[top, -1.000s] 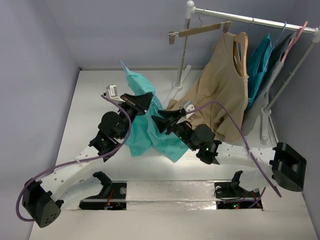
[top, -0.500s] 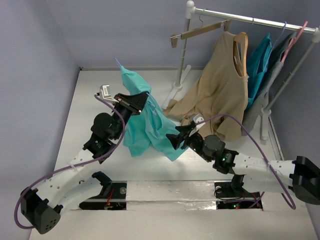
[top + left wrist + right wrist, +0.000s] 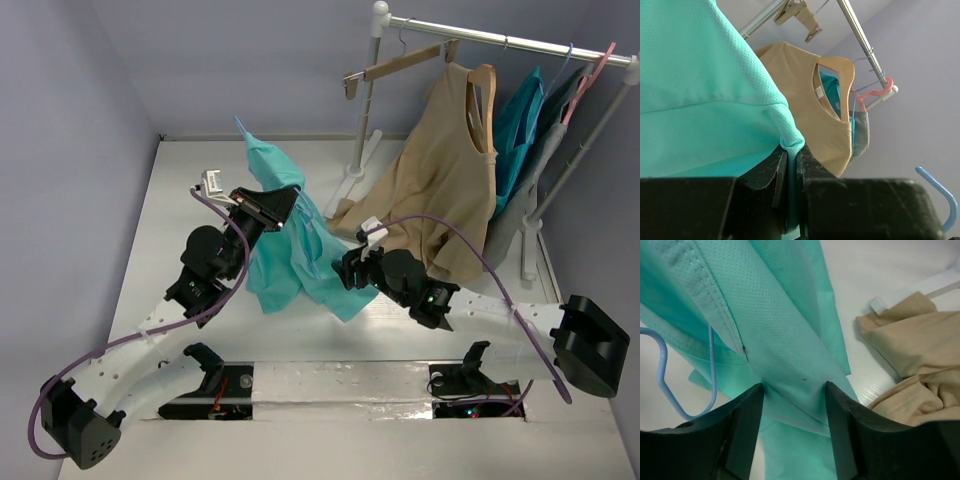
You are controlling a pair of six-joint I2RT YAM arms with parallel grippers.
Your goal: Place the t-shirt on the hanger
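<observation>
The turquoise t-shirt (image 3: 295,250) hangs in a bunch from my left gripper (image 3: 283,203), its lower part resting on the table. In the left wrist view the left gripper (image 3: 791,155) is shut on a fold of the t-shirt (image 3: 700,100). The light-blue hanger's hook tip (image 3: 240,125) pokes out above the shirt, and the hook also shows in the left wrist view (image 3: 940,184). My right gripper (image 3: 345,272) is open at the shirt's lower right. In the right wrist view its jaws (image 3: 794,390) straddle a band of the t-shirt (image 3: 775,330), with the hanger wire (image 3: 713,370) to the left.
A white clothes rack (image 3: 500,40) stands at the back right. It carries a bare wooden clip hanger (image 3: 400,62), a tan sleeveless top (image 3: 440,190) on a wooden hanger, a darker teal garment (image 3: 520,130) and a pink hanger (image 3: 590,75). The tan top's hem lies on the table beside my right gripper.
My left gripper barely moved. My right gripper moved down from the shirt's middle to its lower right part and now straddles the fabric.
</observation>
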